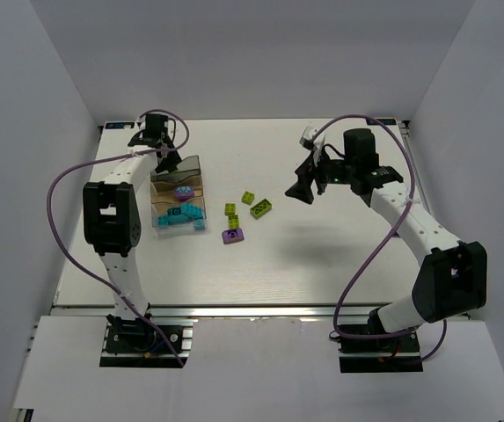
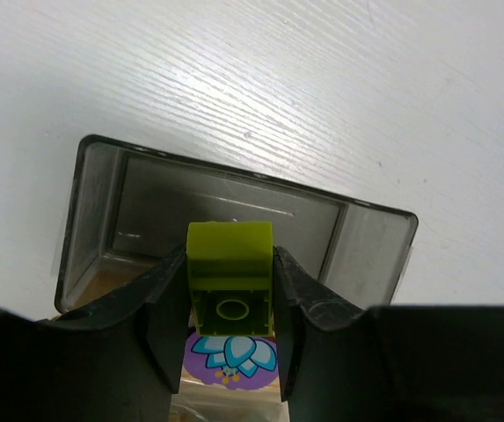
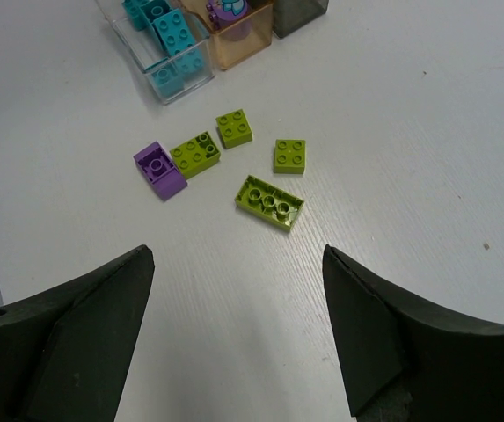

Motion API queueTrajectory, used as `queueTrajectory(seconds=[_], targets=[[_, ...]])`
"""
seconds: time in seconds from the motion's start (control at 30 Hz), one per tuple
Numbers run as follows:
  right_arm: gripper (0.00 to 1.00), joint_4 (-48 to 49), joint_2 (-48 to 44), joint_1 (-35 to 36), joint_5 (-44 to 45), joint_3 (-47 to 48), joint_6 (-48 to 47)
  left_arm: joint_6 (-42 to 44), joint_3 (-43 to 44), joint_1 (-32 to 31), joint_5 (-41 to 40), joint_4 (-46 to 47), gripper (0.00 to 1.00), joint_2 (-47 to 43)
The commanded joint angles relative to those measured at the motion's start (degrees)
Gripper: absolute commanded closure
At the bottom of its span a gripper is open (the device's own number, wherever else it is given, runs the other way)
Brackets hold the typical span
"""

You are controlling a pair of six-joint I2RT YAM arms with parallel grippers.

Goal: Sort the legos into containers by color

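Left hand is closed narrowly on a lime-green brick, gripped by its two side faces with the hollow underside toward the wrist camera. Right hand is spread wide, holds nothing, and hangs above the counter, angled down toward the loose pieces.

The containers stand at the left of the counter, under the left hand. The held brick hangs over the smoky grey compartment, which appears bare. The amber compartment beside it holds a purple flower-printed piece, and the clear compartment holds the teal bricks.

Step in hand, as judged: depositing a green brick in the grey compartment. The next move calls for the left jaws to part while the brick is inside the compartment walls.

Four loose green legos and one purple brick lie near the containers, the purple touching a green one. Picking it calls for a narrow, well-aligned approach by the right hand
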Motion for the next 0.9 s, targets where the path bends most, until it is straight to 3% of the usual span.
queueTrajectory(seconds=[0.0, 0.13, 0.3, 0.47, 0.6, 0.63, 0.77, 0.87], targets=[[0.18, -0.68, -2.01, -0.68, 0.81, 0.11, -0.18, 1.15, 2.90, 0.27, -2.83, 0.32, 0.52, 0.51], [0.17, -1.03, -1.83, -1.29, 4.84, 1.33, 0.00, 1.24, 2.99, 0.18, -3.01, 1.02, 0.32, 0.69], [0.16, -3.05, -0.87, -1.82, 11.79, 3.18, 1.31, 0.54, 3.78, 0.27, -1.52, 2.25, 0.25, -2.20], [0.14, -10.15, 0.72, -2.61, 21.81, 6.69, -0.60, -0.07, 1.15, 0.18, 3.57, 5.23, 0.25, -8.96], [0.11, -21.82, 0.37, -3.05, 26.38, 8.02, -14.99, -0.86, -13.56, -0.25, 13.83, 11.12, 0.27, -19.15], [0.10, -24.04, 0.10, -3.49, 28.31, 7.93, -22.86, -1.13, -16.76, -0.34, 14.73, 12.09, 0.26, -24.04], [0.11, -33.88, 0.71, -5.86, 34.47, 6.79, -38.53, -2.71, -31.09, -0.69, 19.04, 17.88, 0.19, -35.85], [0.11, -39.87, 3.87, -9.63, 38.60, 7.93, -43.32, -3.77, -37.26, -1.22, 20.89, 18.34, 0.14, -42.69]])
